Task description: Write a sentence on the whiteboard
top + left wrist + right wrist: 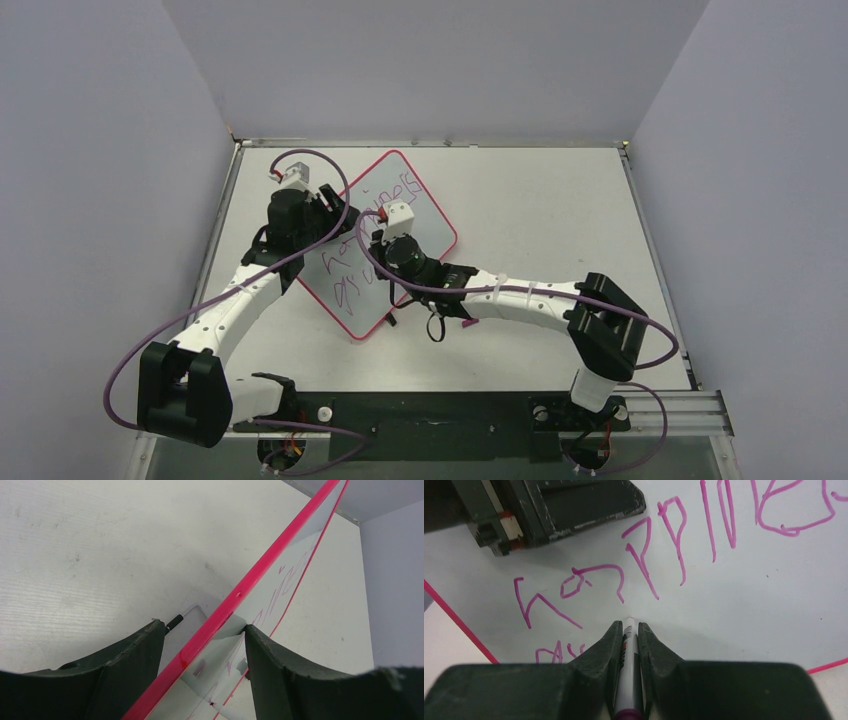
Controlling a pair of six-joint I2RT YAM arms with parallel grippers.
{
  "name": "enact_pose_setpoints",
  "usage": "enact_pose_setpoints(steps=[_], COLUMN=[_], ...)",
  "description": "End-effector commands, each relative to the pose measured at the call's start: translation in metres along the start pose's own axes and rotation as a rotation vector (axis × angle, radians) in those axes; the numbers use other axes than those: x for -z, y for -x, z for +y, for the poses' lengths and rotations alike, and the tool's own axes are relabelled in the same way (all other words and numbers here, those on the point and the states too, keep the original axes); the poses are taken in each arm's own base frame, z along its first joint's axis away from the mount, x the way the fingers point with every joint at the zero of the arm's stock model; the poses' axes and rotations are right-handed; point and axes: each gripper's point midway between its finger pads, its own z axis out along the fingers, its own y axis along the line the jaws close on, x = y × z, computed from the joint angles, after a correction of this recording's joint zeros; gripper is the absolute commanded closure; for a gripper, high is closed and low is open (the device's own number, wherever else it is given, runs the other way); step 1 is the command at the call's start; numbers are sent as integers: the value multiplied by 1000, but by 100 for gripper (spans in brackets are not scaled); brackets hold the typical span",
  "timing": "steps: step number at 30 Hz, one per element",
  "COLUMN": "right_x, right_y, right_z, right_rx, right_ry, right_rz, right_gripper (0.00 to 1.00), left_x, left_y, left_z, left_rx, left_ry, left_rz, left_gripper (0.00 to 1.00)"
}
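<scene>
Where the whiteboard lies: I find the whiteboard (428, 222) turned cornerwise on the far left part of the white worktop (560, 220), between the two arms.
Sentence (649, 565): magenta handwriting in slanted lines. The first line reads "happines" as far as the right wrist view reaches, and a second line begins below it.
Left gripper (202, 630): jaws apart, one on either side of the board's red frame (235, 597).
Right gripper (628, 625): jaws clamped on a white marker (629, 670), its magenta end toward the camera.
Marker tip: at the board just under the first line. I cannot confirm contact.
</scene>
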Motion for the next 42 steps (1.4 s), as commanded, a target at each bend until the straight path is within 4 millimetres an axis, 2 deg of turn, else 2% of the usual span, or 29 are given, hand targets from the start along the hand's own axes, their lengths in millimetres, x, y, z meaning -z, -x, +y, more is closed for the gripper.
enact_pose_setpoints(steps=[1, 9, 17, 19, 27, 31, 32, 33, 34, 35, 36, 37, 38, 42], right_x=[-8, 2, 14, 17, 43, 56, 58, 62, 64, 68, 70, 74, 74, 83], right_y=[14, -19, -28, -23, 26, 35, 29, 35, 27, 34, 26, 32, 27, 32], right_z=[10, 25, 19, 17, 16, 14, 11, 12, 9, 10, 6, 6, 1, -12], right_rx=[-5, -27, -46, -48, -37, -10, 7, 4, 22, 16, 32, 26, 36, 34], right_ry=[16, 70, 66, 57, 74, 94, 96, 114, 116, 134, 134, 142, 133, 113], right_rz=[-25, 30, 41, 30, -58, -80, -73, -95, -88, -114, -107, -131, -126, -173], right_gripper=[100, 100, 100, 100, 100, 100, 100, 100, 100, 100, 100, 100, 100, 100], left_x=[-7, -7, -7, -6, -5, -2, 0, 0, 1, 1, 2, 3, 4, 10], left_y=[-15, -14, -14, -14, -7, -4, -2, -2, -1, -1, -1, -1, -3, -8], left_z=[10, 10, 10, 10, 6, 4, 2, 1, 1, 0, 1, 1, 0, -3], left_rx=[-65, -67, -68, -70, -82, -80, -79, -76, -75, -73, -72, -70, -68, -71], left_ry=[27, 30, 35, 34, 26, 41, 43, 45, 51, 53, 60, 63, 61, 51], left_rz=[16, 12, 10, 10, -4, 15, 18, 21, 29, 33, 42, 46, 58, 96], left_gripper=[54, 54, 54, 54, 54, 54, 54, 54, 54, 54, 54, 54, 54, 54])
